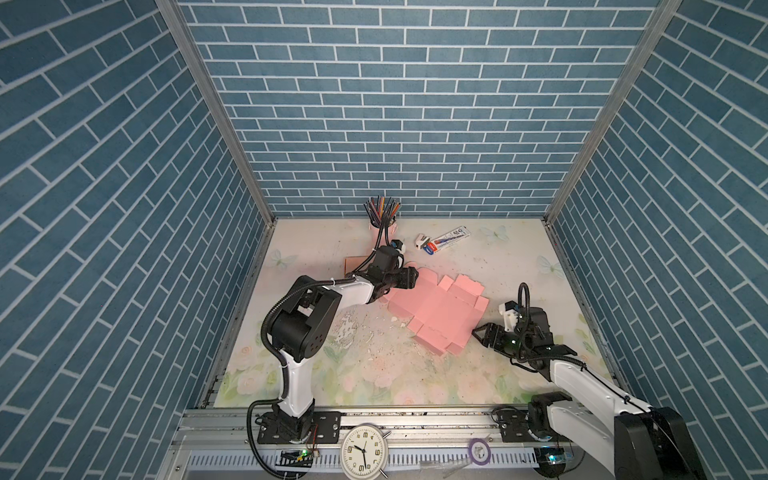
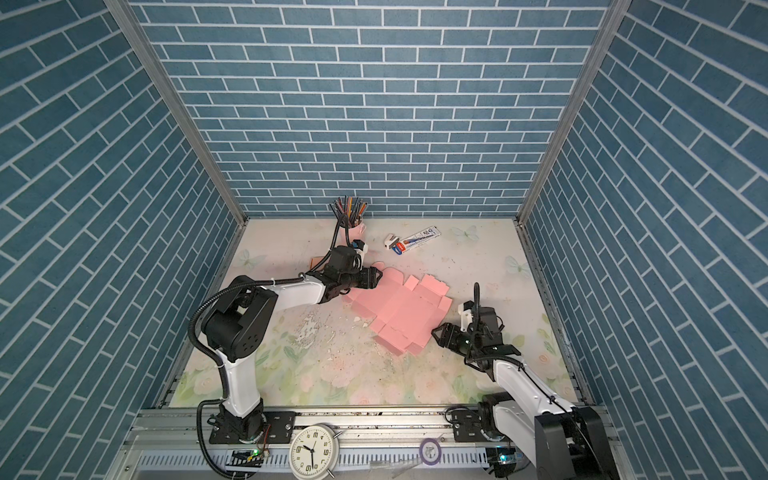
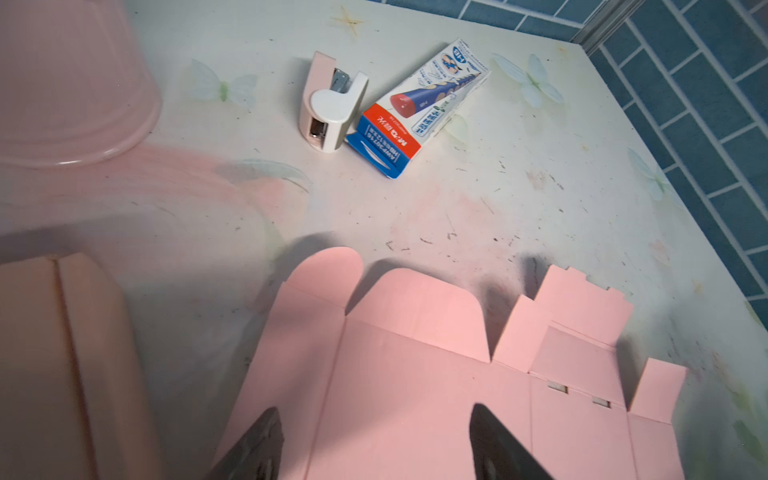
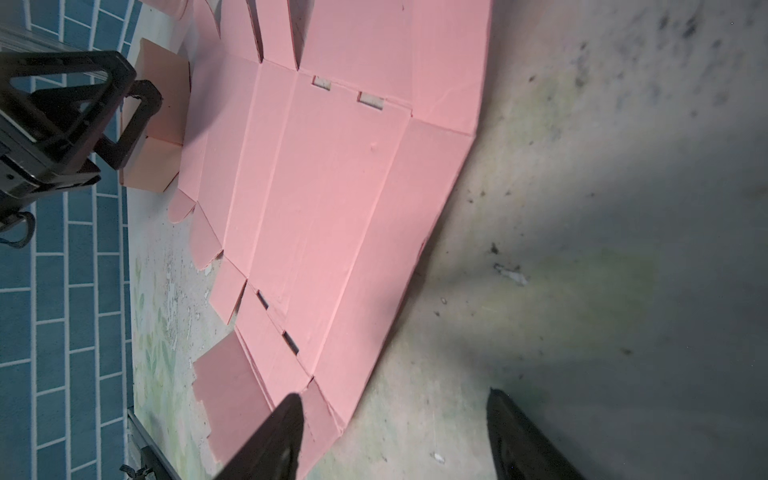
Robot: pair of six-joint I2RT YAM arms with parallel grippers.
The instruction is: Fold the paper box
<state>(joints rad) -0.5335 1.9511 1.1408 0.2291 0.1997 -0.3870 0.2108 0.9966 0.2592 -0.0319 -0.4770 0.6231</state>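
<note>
The left gripper has its jaws spread wide and nothing is between them. In the left wrist view both dark fingers are over the pink sheet; whether they touch it I cannot tell. This sheet is the paper box, which lies unfolded and almost flat on the table, around the middle and slightly toward the right side in both top views. The left gripper is at its far left edge, where the rounded flaps are.

The right gripper is also spread and holds nothing. It is low at the near right corner of the paper box. In the right wrist view one of its fingers is over the corner flap and the other is over the bare table.

Just beside the left gripper, on its far side, stands a small peach-coloured carton, touching or almost touching the sheet. Farther back, near the wall, a pink cup of coloured pencils stands upright. To the right of the cup lie a small stapler and a printed pencil box, touching each other and well apart from the paper box. At the front, outside the table, a white clock rests on the rail.
</note>
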